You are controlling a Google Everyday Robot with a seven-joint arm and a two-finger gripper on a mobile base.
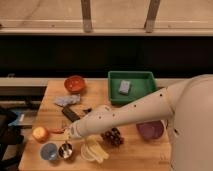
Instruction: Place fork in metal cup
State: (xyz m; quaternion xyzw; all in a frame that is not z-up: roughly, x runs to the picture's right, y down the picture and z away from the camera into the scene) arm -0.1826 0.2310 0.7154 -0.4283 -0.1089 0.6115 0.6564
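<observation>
The metal cup [66, 150] is sitting at the lower left of the frame, touching the light blue cup [49, 151] on its left and near the pale cup with bananas [94, 151] on its right. A thin metallic piece, judged to be the fork [66, 147], is showing inside the cup rim, standing roughly upright; whether it is resting free cannot be told. The gripper [69, 136] is hanging just above the cup, at the end of the white arm reaching in from the right. Its fingers are standing fully closed, probably on the fork's handle. An apple [40, 133] is lying upper left of the cup.
</observation>
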